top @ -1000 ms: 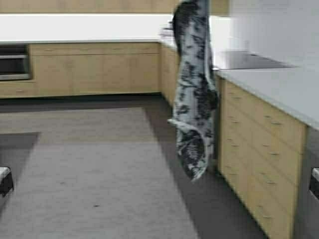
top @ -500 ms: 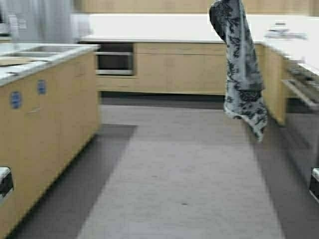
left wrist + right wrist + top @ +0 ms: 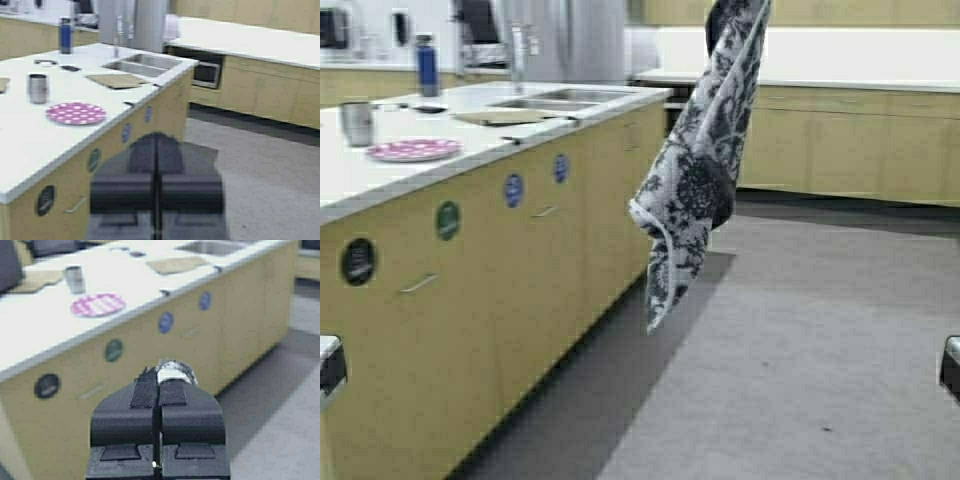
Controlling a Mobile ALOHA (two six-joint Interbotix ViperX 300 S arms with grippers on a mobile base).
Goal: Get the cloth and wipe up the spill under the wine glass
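Robot has swung toward the island; right jaws pinch the patterned cloth [image 3: 705,160], dangling limp.

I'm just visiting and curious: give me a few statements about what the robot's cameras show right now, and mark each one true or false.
1. The patterned cloth hangs in the air beside the island. True.
2. The right gripper is shut on the cloth. True.
3. The pink plate lies on the floor. False: it sits on the island's countertop.
4. The left gripper is wide open. False: its fingers are closed together.
5. A wine glass stands beside the plate. False: a metal cup does.
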